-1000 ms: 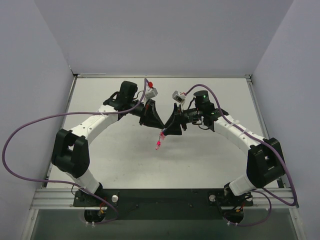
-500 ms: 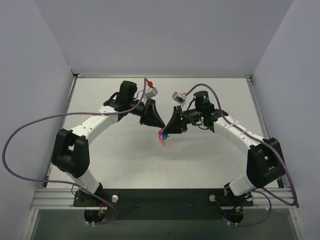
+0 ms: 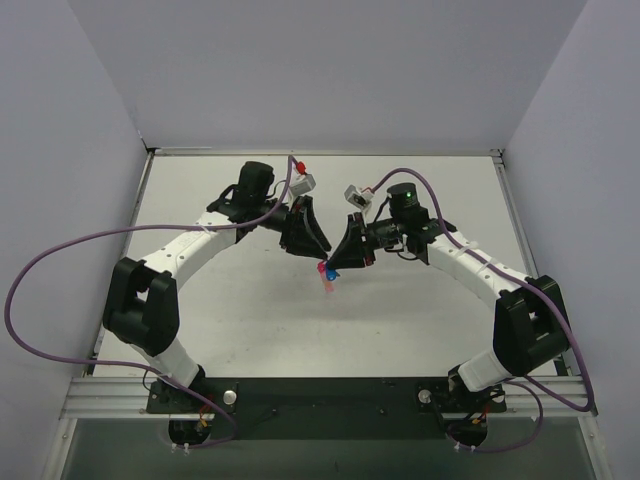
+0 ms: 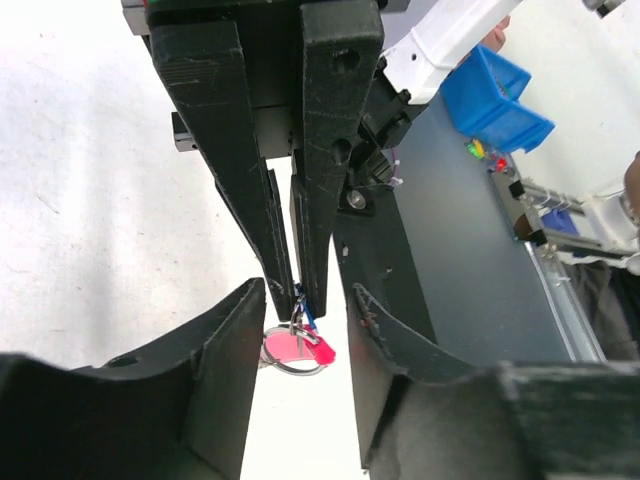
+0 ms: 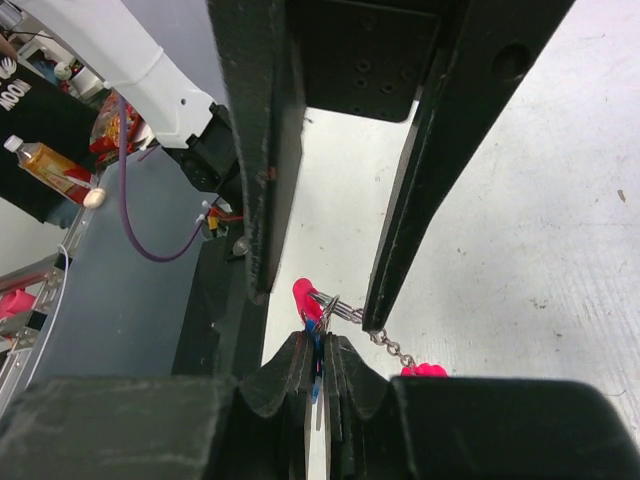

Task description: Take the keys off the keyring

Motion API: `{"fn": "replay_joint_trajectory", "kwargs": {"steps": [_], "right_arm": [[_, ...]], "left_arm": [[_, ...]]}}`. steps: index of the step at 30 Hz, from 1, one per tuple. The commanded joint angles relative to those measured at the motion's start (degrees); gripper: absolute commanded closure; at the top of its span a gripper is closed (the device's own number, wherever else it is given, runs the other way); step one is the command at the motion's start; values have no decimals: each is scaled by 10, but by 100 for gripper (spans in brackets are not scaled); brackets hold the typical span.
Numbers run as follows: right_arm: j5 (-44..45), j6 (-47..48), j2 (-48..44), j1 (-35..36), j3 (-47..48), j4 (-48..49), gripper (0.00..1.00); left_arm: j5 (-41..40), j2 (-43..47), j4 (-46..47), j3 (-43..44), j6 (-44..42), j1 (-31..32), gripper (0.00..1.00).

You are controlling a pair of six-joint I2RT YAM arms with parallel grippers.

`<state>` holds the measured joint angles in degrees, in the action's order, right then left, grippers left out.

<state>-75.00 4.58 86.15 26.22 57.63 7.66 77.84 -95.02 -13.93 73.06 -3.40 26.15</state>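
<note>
The small bunch of keys (image 3: 326, 274) hangs in mid-air between the two arms. My right gripper (image 5: 318, 346) is shut on the blue key (image 5: 316, 372), whose head shows between its pads. A pink key (image 5: 307, 298) and the thin silvery keyring (image 5: 331, 309) stick out just beyond its tips. A short chain (image 5: 391, 349) runs down to a pink charm (image 5: 423, 371). My left gripper (image 4: 305, 308) stands open around the keyring (image 4: 293, 356) and pink key (image 4: 287, 346), its fingers (image 4: 222, 372) on either side and holding nothing. In the top view the left gripper (image 3: 314, 246) and right gripper (image 3: 337, 263) nearly meet tip to tip.
The white table (image 3: 250, 310) lies below the hanging keys, walled in by grey panels at the back and sides. Purple cables (image 3: 60, 250) loop off both arms. Both wrists carry small grey connectors (image 3: 303, 185) near the meeting point.
The right gripper closed on the blue key. The left gripper, shut until half a second ago, has now opened and let go.
</note>
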Motion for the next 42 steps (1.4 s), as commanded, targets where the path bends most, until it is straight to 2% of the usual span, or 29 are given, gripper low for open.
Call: {"fn": "replay_joint_trajectory", "kwargs": {"steps": [1, 6, 8, 13, 16, 21, 31, 35, 42], "right_arm": [[-17, 53, -19, -6, 13, -19, 100], [15, 74, -23, -8, 21, -49, 100], [27, 75, -29, -13, 22, -53, 100], [80, 62, -45, -24, 29, -53, 100], [107, 52, -56, -28, 33, -53, 100], [139, 38, -76, -29, 35, -56, 100], [137, -16, -78, -29, 27, -20, 100], [133, -35, -74, -29, 24, -4, 100], [157, -46, -73, -30, 13, 17, 100]], "left_arm": [[9, 10, 22, 3, 8, -7, 45], [-3, 21, 12, 3, -1, -13, 30], [-43, 24, -32, 8, -39, -13, 26], [-170, 19, -79, 9, -93, -10, 24], [-199, 16, -83, 0, -107, -7, 24], [-192, 16, -78, -8, -113, 9, 24], [-176, 26, -28, -20, -81, 31, 25], [-181, 33, -19, -25, -79, 37, 27], [-171, 37, 30, -36, -28, 38, 33]]}}
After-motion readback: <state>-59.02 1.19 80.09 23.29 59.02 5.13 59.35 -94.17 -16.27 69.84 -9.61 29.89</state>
